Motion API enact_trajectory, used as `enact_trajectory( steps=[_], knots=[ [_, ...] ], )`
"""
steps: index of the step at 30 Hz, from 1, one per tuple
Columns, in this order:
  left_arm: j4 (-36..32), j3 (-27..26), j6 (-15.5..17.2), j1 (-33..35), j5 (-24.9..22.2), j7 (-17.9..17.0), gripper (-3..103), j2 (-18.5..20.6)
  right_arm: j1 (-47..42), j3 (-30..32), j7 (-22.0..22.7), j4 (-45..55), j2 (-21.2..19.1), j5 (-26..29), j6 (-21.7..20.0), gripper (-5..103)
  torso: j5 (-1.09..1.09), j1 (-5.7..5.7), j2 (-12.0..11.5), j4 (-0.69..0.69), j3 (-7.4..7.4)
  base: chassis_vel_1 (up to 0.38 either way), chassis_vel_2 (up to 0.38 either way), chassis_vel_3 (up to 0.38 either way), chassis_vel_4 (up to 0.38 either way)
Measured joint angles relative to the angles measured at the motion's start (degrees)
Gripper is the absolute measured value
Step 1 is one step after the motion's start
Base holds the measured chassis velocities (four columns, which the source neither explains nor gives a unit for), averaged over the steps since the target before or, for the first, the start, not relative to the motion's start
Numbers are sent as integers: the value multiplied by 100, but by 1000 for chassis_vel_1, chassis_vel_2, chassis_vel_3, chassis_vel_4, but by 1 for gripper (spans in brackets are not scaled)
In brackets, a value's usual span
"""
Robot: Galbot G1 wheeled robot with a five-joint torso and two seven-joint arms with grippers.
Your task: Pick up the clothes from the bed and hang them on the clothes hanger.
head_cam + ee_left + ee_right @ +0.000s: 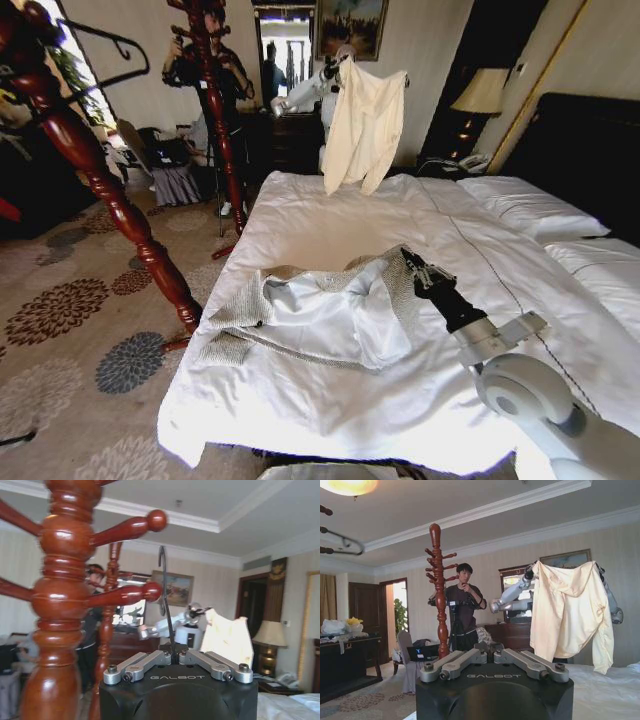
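Two claws are at work: the right claw (pixel 408 256) rests at the cardigan (pixel 310 310) spread on the bed (pixel 330 225), its jaws shut, while the left claw (pixel 173 656), beside the wooden stand (pixel 100 180), pinches the black hanger (pixel 167 605) upright, presumably ready for dressing.

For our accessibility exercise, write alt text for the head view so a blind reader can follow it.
A grey knit cardigan lies rumpled on a white bed, with the robot's right hand touching its far edge. A red wooden coat stand rises at the left with a black hanger near it; a cream garment hangs beyond the bed.
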Motion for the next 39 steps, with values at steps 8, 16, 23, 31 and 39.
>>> enact_trajectory(
  steps=[8,16,23,31,39],
  knots=[
    [-653,3,-332,180,46,432,1,-333,23,-10,3,-54,44,-12,-1,1,1,0,0,-1,0,0,0,0,0],
    [-1276,304,-624,602,365,923,1,-914,99,23,30,-70,48,27,-6,1,0,0,0,0,0,0,0,0,0],
    [-1993,1628,-966,791,1119,1713,1,-1924,160,-5,52,-108,132,24,-25,1,1,0,0,-2,0,0,0,0,0],
    [-2053,2479,-1058,834,1853,2104,1,-2612,304,-19,64,-123,146,42,-29,1,2,0,0,0,0,0,0,0,0],
    [-1827,3379,-1224,778,2310,2328,1,-3263,375,8,82,-123,124,42,-29,1,0,0,0,0,0,0,0,0,0]
  ],
)
